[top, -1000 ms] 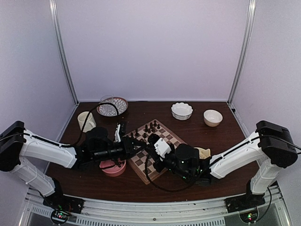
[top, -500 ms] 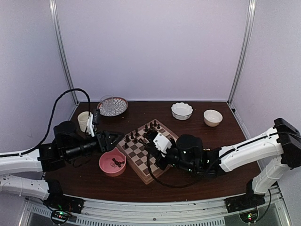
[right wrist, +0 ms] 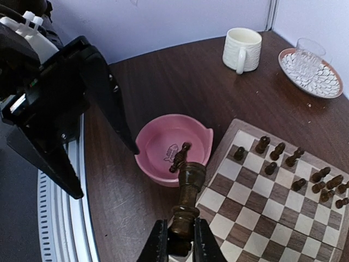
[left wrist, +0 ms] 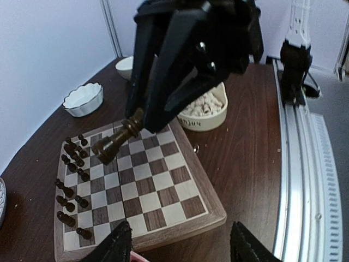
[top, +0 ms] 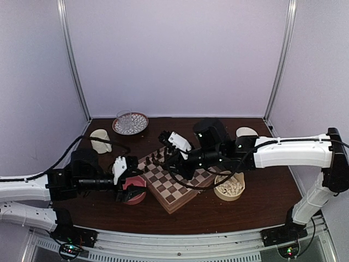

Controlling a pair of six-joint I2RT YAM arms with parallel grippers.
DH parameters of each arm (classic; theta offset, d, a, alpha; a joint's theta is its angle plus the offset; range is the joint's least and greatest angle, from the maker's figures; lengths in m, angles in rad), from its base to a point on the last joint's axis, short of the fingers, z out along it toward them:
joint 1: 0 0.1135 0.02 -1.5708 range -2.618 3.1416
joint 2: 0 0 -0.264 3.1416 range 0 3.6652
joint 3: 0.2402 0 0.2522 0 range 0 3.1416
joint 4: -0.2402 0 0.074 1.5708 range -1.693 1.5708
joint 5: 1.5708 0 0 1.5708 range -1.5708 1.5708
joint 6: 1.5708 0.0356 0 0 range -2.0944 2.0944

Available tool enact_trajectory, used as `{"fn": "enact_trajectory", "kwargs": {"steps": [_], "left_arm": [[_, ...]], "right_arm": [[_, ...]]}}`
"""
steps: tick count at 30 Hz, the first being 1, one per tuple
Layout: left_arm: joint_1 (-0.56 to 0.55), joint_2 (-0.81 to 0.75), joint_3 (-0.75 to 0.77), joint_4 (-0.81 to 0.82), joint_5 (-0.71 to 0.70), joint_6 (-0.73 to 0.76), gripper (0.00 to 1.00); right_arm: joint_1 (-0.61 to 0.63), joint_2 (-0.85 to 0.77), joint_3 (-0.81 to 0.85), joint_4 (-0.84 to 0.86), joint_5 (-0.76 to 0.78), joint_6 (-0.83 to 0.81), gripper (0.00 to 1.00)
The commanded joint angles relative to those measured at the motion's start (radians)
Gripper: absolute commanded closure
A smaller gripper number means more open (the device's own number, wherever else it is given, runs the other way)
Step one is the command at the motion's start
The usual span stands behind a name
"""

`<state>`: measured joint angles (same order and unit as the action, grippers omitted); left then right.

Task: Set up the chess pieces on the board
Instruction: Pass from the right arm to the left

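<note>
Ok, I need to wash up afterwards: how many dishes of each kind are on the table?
Bowls: 4 (pink bowl, scalloped bowl, plain cream bowl, full cream bowl)
Mug: 1
Glass: 1
Plate: 1
Total: 7

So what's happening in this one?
The right gripper holds a dark chess piece, tilted, above the board. Other dark pieces already stand along one side of the board. The left gripper is open beside the pink bowl, where a leftover piece lies.
</note>
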<state>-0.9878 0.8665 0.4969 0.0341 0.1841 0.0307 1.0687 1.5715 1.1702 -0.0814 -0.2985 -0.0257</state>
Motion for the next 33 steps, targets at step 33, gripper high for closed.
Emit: {"fn": "enact_trajectory", "kwargs": {"steps": [33], "left_arm": [[-0.002,0.231,-0.012,0.172,0.075,0.411,0.43]], "right_arm": [[-0.018,0.153,0.100,-0.189,-0.353,0.067,1.00]]}}
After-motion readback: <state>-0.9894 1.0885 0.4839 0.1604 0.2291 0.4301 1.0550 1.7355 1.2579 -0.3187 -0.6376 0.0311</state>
